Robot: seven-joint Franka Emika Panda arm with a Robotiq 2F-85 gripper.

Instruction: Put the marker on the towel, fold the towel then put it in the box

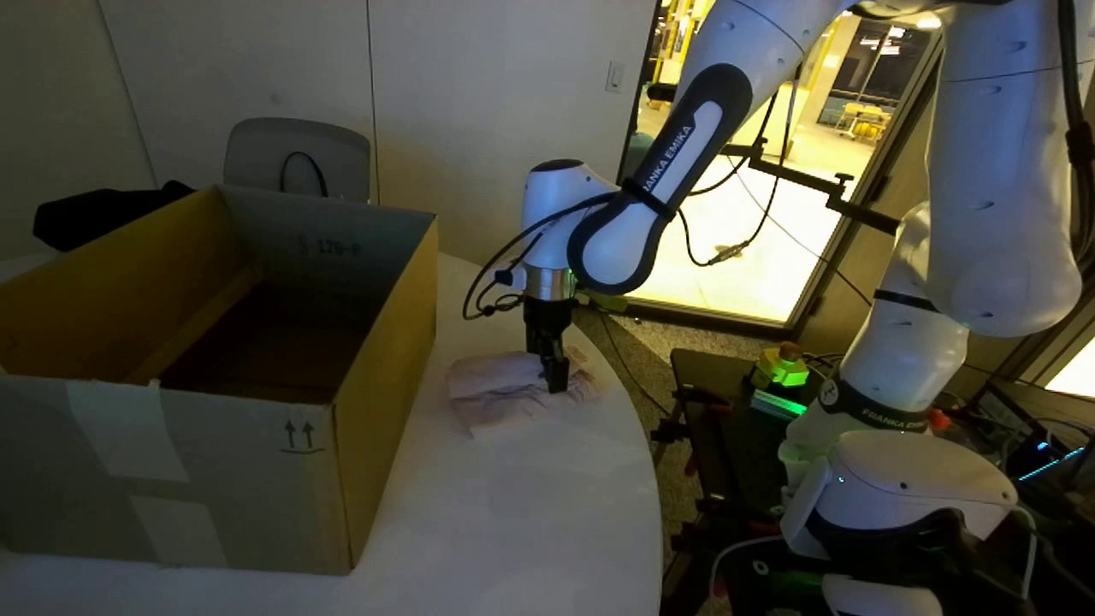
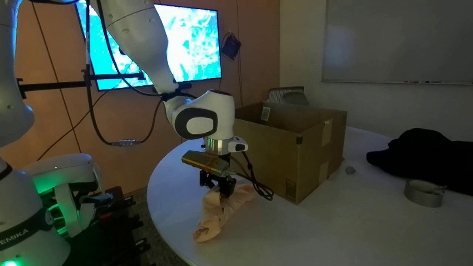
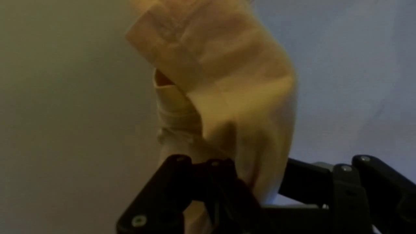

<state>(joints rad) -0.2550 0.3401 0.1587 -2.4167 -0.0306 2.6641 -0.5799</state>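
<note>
Two gripper fingers (image 1: 556,375) have a fold of pinkish-beige towel (image 3: 240,65) between them; whether they pinch it, we cannot tell. We see the towel rumpled on the white table (image 1: 530,530), beside the cardboard box (image 1: 257,479).

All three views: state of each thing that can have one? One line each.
Large brown cardboard box: upright on the white curved-edge table, top open.
Thin pinkish-beige cloth towel: wrinkled, partly folded over, outside the box.
Black two-finger gripper: towel between its jaws; clamped or not, cannot tell.
Marker: hidden or too small to make out.
Wide flat wall screen: on.
Gray round tape roll: lying flat.
Black fabric heap: crumpled.
</note>
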